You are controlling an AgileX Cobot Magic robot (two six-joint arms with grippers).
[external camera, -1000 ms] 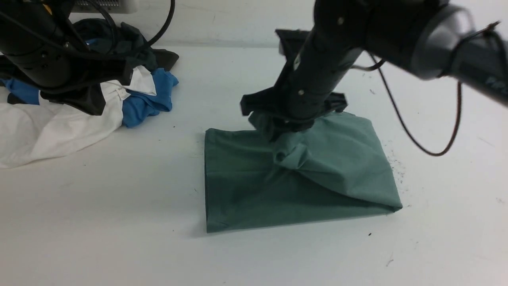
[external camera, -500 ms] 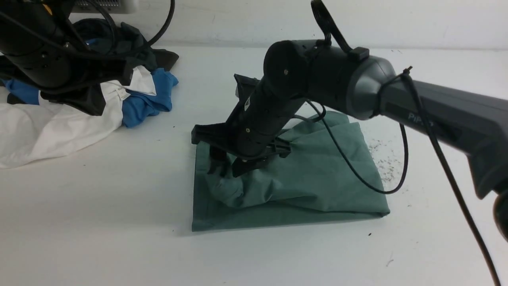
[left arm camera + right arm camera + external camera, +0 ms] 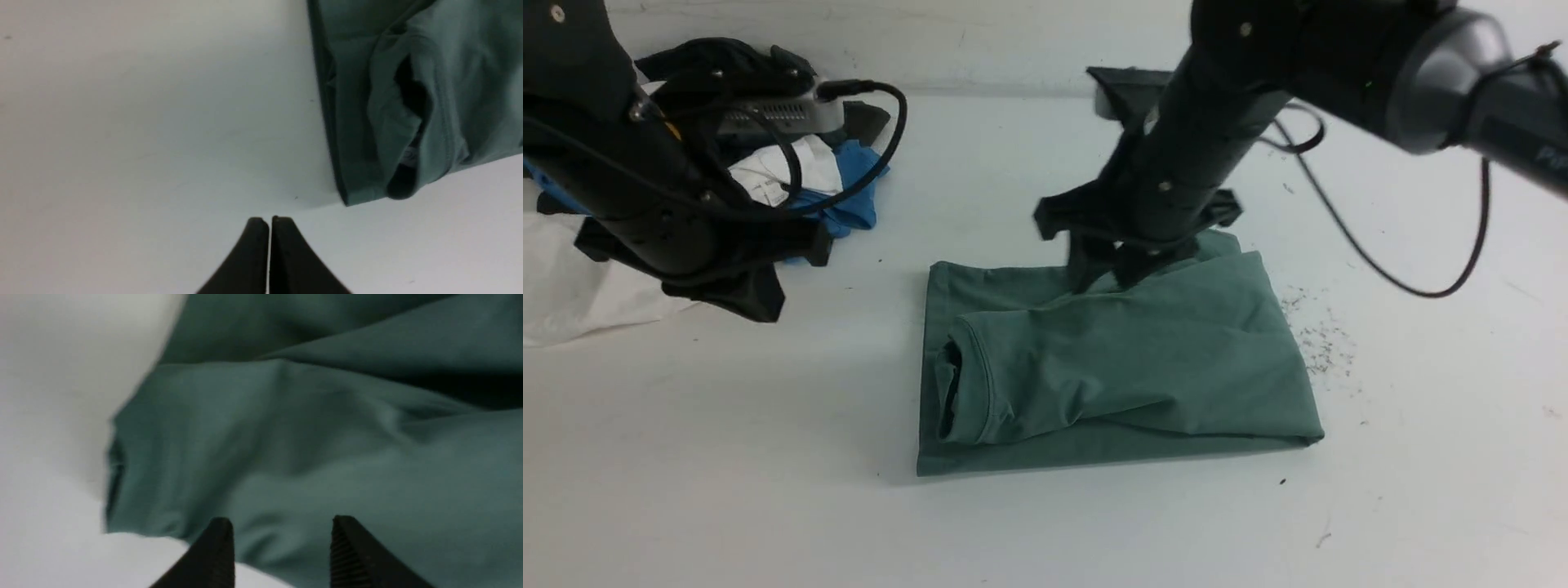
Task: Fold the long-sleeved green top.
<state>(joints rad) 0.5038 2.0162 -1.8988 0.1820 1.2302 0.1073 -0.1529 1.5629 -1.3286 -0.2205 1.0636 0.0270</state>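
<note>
**Top lies folded mid-bench, both grippers empty**

The top (image 3: 1119,367) lies in the middle of the bench (image 3: 727,490) as a rough rectangle, its long sides running left to right. It is well clear of every edge. The upper layer is laid across a lower one, which shows as a narrow strip along the left end and the near side, so the layers do not quite match. The collar (image 3: 947,392) sits at the left end, gaping open, and the left wrist view shows a bit of white label (image 3: 408,155) inside it. Shallow creases run slantwise over the upper layer, and the far edge is a little rumpled. By my reading the folding is nearly done, with only squaring and flattening left.

The right gripper (image 3: 1107,273) hangs over the far edge of the top. Its jaws are parted with nothing between them, and in its wrist view the cloth lies below the tips, not pinched. The cloth rests on the bench by its own weight, so no grip is needed to keep it there.

The left gripper (image 3: 269,222) has its jaws pressed together and holds nothing. It hovers over bare bench to the left of the top, near the top's left end but apart from it, so it does not disturb the fold.

Dark specks (image 3: 1311,327) dot the bench just beside the right end of the top. A pile of other clothes (image 3: 833,196), blue, white and dark, lies at the far left corner, well apart.
</note>
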